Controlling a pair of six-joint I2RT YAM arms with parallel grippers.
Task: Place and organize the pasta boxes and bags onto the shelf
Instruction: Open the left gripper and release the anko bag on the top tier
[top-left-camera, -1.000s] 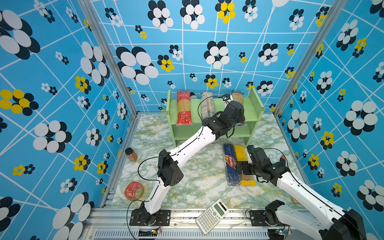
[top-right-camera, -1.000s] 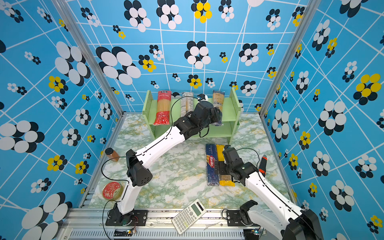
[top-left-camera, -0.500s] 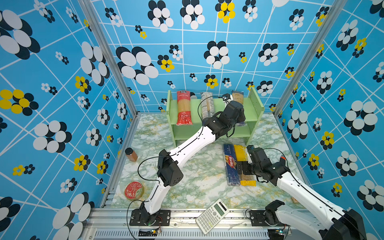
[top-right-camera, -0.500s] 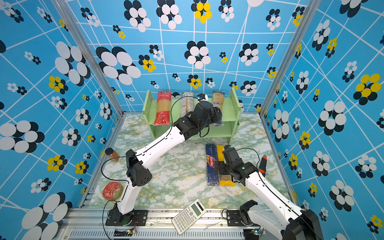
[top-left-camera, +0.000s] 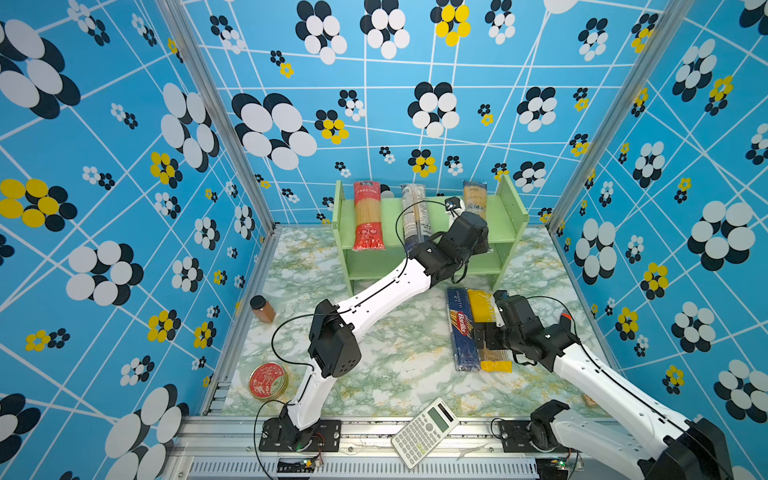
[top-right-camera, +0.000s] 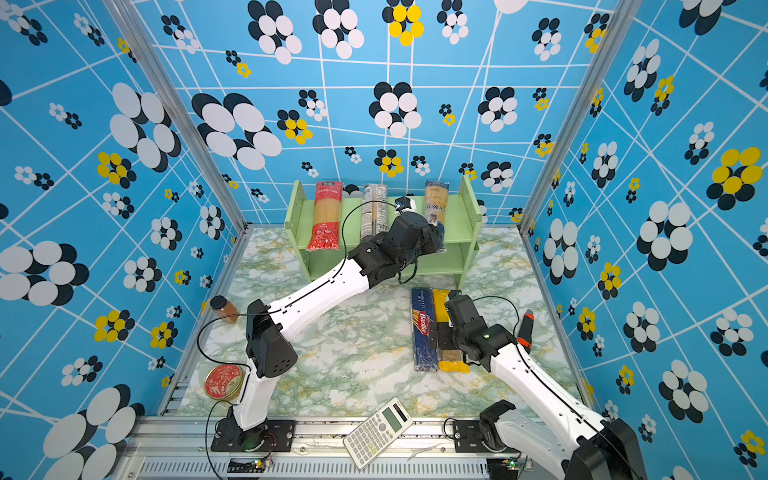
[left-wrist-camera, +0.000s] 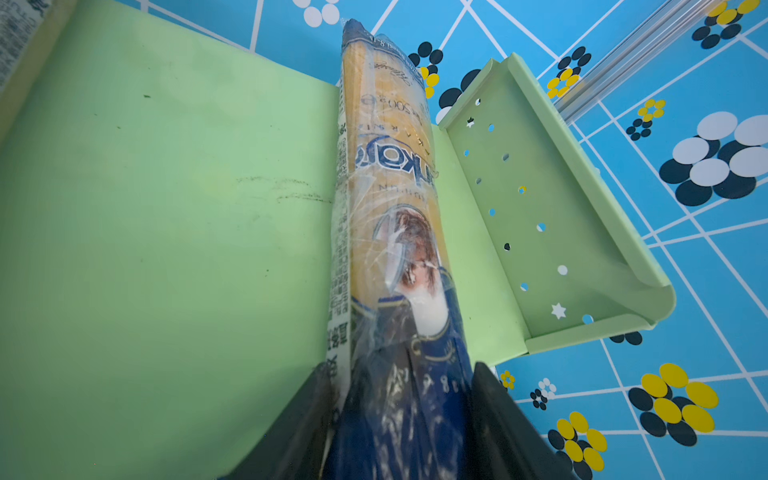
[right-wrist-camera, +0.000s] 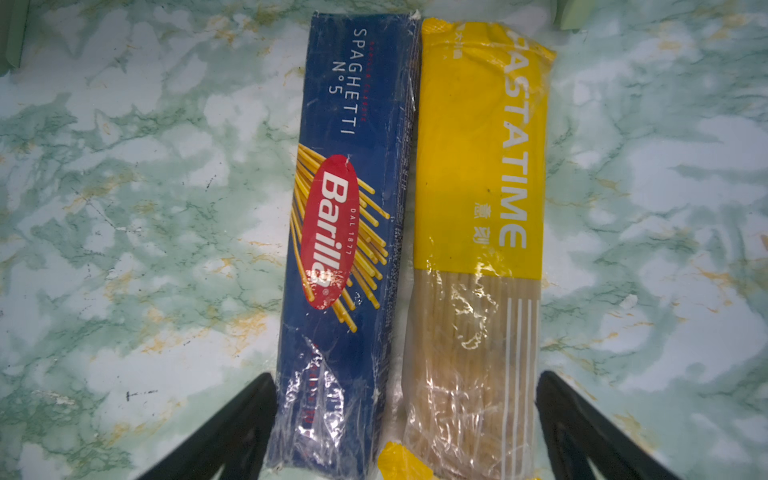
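walls (top-left-camera: 124, 124) blue w/ white lines, black-white & yellow-black flowers. table (top-left-camera: 395, 353) green-white marble, gold flecks; shelf (top-left-camera: 513, 212) pale green. barilla box (right-wrist-camera: 345, 208) dark blue, red oval; yellow bag (right-wrist-camera: 469, 166) w/ white lettering; yellow-navy bag (left-wrist-camera: 390, 187) part clear.

Bright, even light; wrap glare on Barilla box (right-wrist-camera: 345, 232); edges warped

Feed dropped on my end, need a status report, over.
Left hand gripping yellow-navy bag on shelf top. Right hand open, straddling Barilla box and yellow bag on table. Nothing blocking.
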